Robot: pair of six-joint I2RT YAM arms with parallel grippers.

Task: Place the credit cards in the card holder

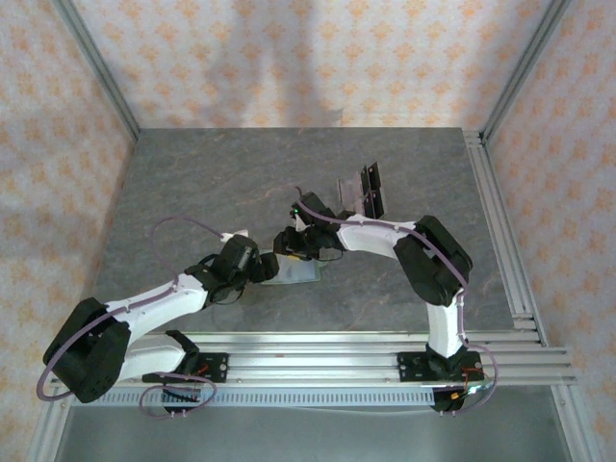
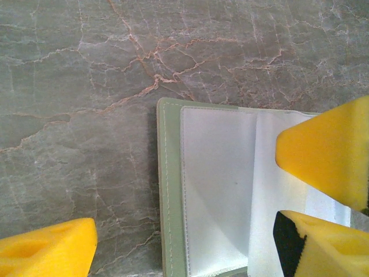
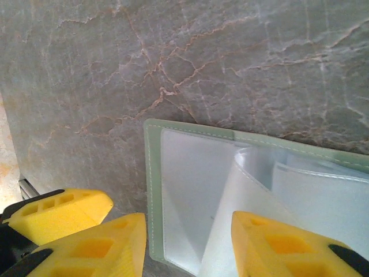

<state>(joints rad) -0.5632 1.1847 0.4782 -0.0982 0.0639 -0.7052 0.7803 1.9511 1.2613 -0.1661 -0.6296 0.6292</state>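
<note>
"The left gripper (image 1: 269, 267), how does it stand?"

"Its jaws are wide. One yellow finger (image 2: 49, 249) hangs over bare stone at the left of the card holder (image 2: 214, 184), and the other hangs over the pale inside. Nothing is gripped."

"And the right gripper (image 1: 288, 243)?"

"Its jaws are part-way apart, low over the same end of the card holder. A clear sleeve (image 3: 242, 190) curls up between its fingers (image 3: 109, 236), but they clamp nothing that can be seen."

"Where does the card holder lie?"

"It is spread open and flat on the grey table (image 1: 192, 183), with its sage-green border showing round the white lining. Both arms' tips are over it, toward the near side and about the middle."

"The credit cards (image 1: 371, 189)?"

"They stand on edge farther back, right of centre — black ones with a greyish one just beside them — well apart from the card holder. What props them up cannot be told."
</note>
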